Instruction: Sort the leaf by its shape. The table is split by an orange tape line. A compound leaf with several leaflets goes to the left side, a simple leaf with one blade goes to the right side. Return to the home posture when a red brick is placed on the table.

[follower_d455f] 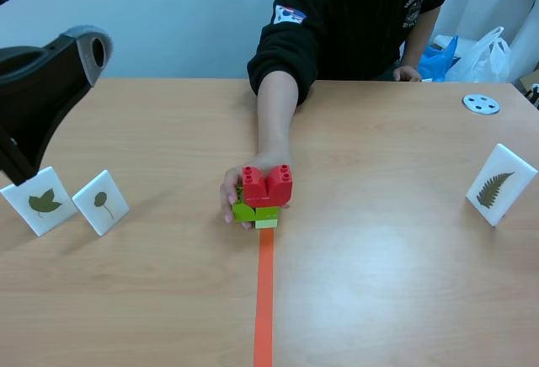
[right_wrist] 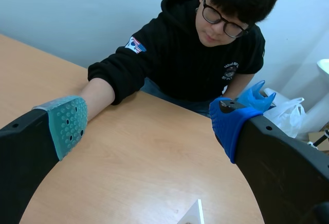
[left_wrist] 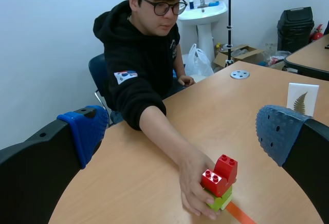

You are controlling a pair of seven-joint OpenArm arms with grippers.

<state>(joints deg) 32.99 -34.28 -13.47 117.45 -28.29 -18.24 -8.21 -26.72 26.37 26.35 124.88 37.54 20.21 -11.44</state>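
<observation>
- Red brick (follower_d455f: 267,185) sits on green bricks (follower_d455f: 251,212) at tabletop centre, at the far end of the tape line (follower_d455f: 264,300); hand (follower_d455f: 232,199) grips the stack.
- Fern card (follower_d455f: 501,184) upright near right edge.
- Lobed-leaf card (follower_d455f: 38,201) and oval-leaf card (follower_d455f: 101,202) near left edge.
- Left gripper (left_wrist: 182,131) and right gripper (right_wrist: 149,126): jaws apart.

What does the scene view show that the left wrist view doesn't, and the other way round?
Only the scene view: the lobed-leaf card and the small-leaf card, standing left of the orange tape line.

Only the left wrist view: a white washbasin and a black bin behind the person.

Both: the person's hand on the red brick, which sits on green bricks at the tape line's far end, plus the fern card and the grey disc.
</observation>
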